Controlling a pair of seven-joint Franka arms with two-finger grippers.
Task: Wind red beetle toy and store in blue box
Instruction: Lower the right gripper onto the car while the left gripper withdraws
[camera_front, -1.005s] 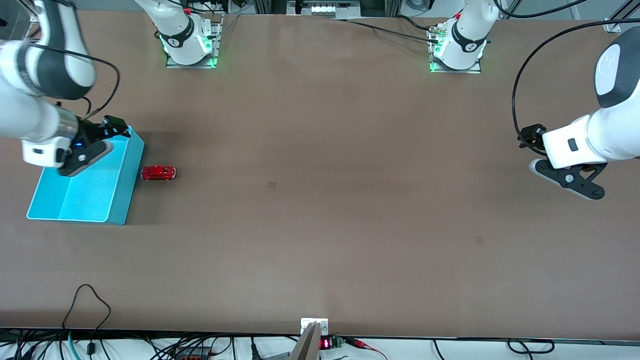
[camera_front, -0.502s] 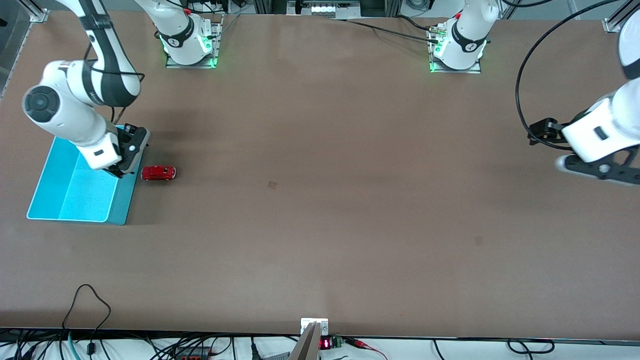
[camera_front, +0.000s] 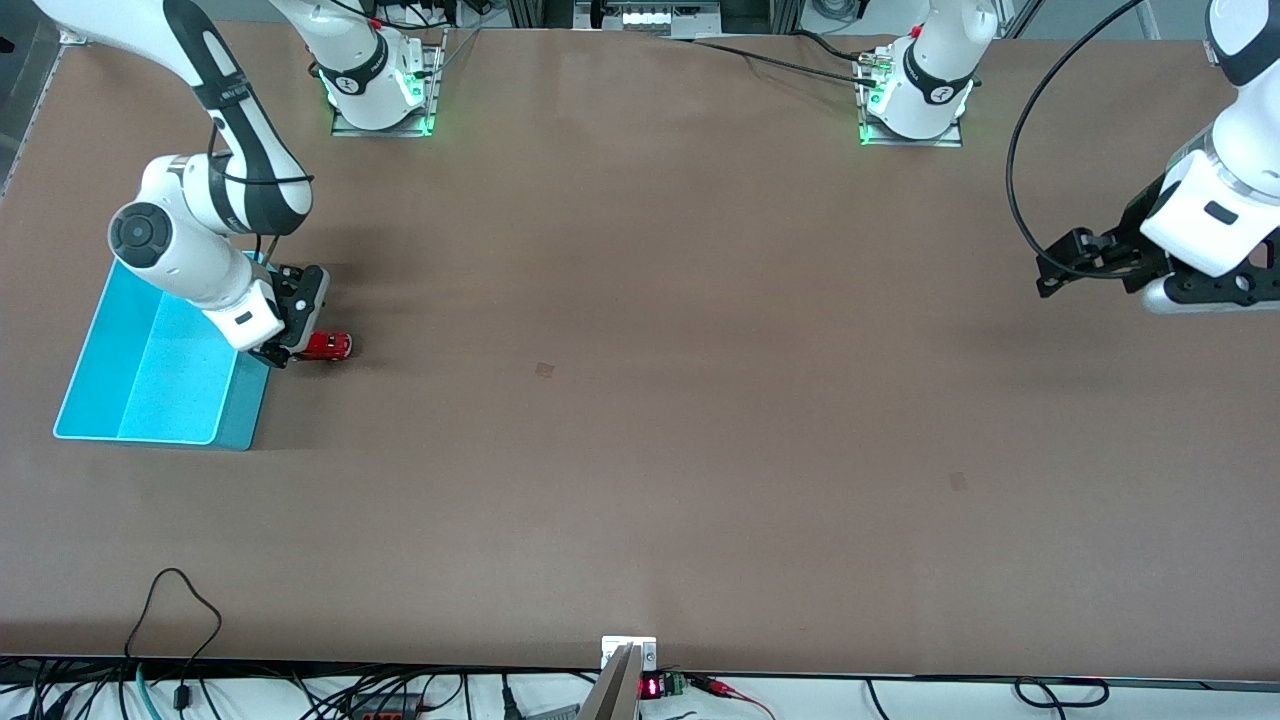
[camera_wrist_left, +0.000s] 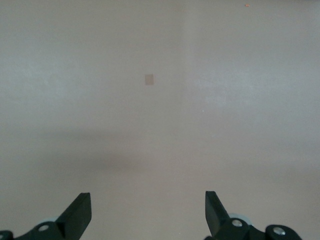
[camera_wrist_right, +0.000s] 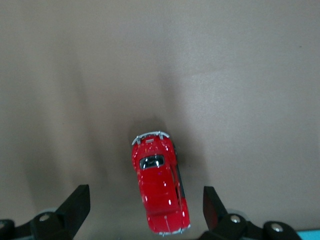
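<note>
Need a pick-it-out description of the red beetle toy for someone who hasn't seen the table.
Start at the blue box at the right arm's end of the brown table. On the tabletop beside the box's long wall sits the red beetle toy, with the right gripper open above it. It is tiny, glossy red with silvery ends, the only red thing there.

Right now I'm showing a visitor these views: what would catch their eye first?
The red beetle toy on the bare brown table, with the right gripper open directly over it. Beside it, toward the right arm's end, sits the blue box. The left gripper waits open over bare tabletop.
</note>
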